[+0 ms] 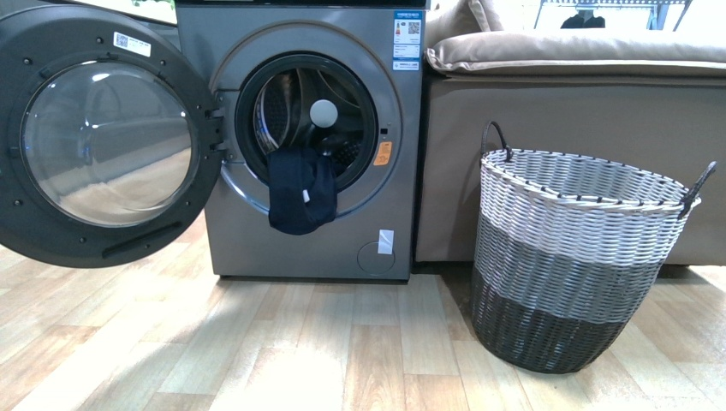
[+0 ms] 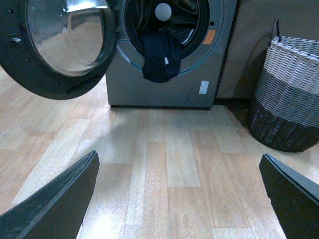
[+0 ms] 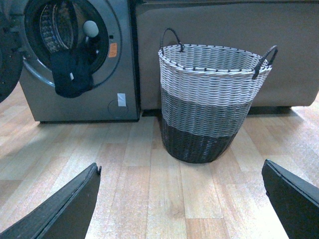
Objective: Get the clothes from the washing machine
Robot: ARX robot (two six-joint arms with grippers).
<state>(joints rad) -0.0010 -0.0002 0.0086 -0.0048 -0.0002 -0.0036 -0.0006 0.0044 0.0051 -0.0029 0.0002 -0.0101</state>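
The grey washing machine (image 1: 257,231) stands at the back left with its round door (image 1: 103,137) swung open to the left. The dark navy clothes (image 1: 300,190) hang out over the porthole's lower rim, with a small white tag showing. They also show in the left wrist view (image 2: 160,57) and the right wrist view (image 3: 71,74). My left gripper (image 2: 182,199) is open and empty above the wooden floor, well back from the machine. My right gripper (image 3: 182,199) is open and empty, facing the basket. Neither arm shows in the front view.
A woven basket (image 1: 574,257), white on top, grey in the middle and black at the bottom, with two dark handles, stands on the floor to the right of the machine. It also shows in the right wrist view (image 3: 212,104). A beige-brown sofa (image 1: 582,94) stands behind it.
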